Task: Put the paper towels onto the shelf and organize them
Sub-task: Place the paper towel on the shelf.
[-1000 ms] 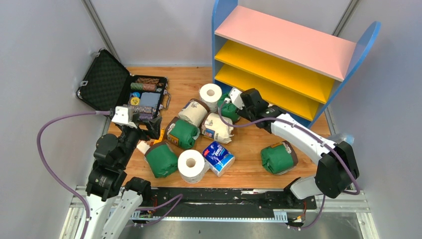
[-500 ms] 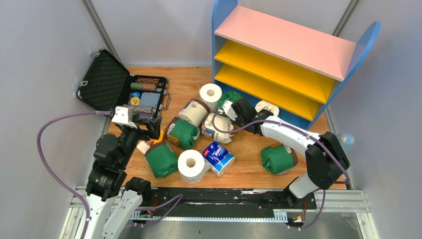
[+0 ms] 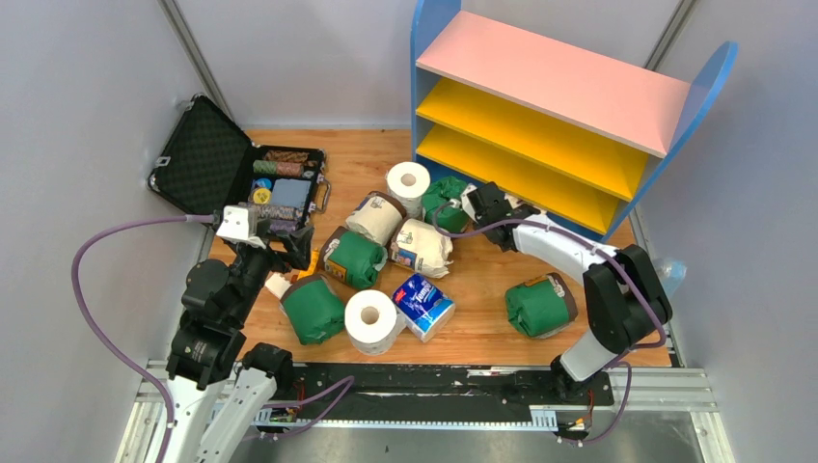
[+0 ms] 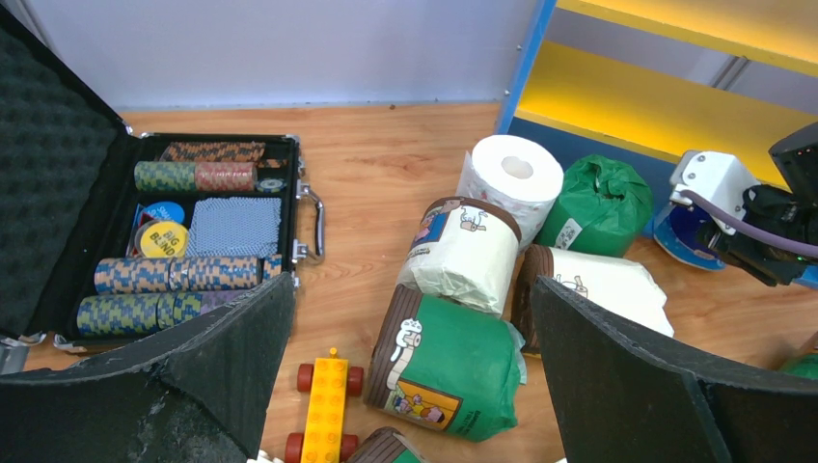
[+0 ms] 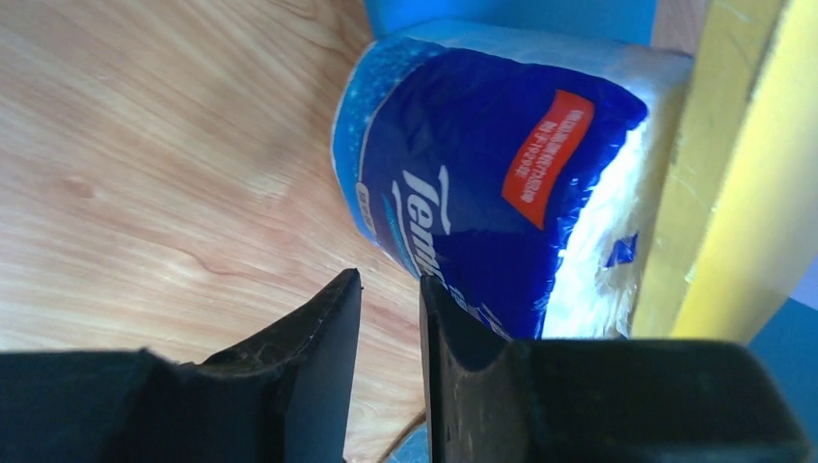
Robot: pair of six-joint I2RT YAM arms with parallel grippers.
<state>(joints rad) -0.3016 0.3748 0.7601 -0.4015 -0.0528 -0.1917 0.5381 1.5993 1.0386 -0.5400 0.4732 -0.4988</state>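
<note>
Several paper towels lie on the wooden floor: a bare white roll (image 3: 409,180), green-wrapped rolls (image 3: 355,258) (image 3: 538,306), cream rolls (image 3: 374,217) and a blue-and-white pack (image 3: 424,306). The shelf (image 3: 550,82) stands at the back right with bare boards. My right gripper (image 3: 487,204) sits low at the shelf's foot. Its jaws (image 5: 391,277) are open by only a narrow gap with nothing between them, beside a blue pack (image 5: 482,174) that leans on the yellow board (image 5: 704,193). My left gripper (image 4: 413,282) hangs wide open above a green roll (image 4: 449,367).
An open black case (image 3: 207,159) holding poker chips (image 3: 280,183) lies at the back left. A yellow toy car (image 4: 323,405) sits by the left gripper. Grey walls close in on both sides.
The right gripper swung left, then back toward the shelf's foot, and its jaws drew much closer together. The left arm has not moved.
</note>
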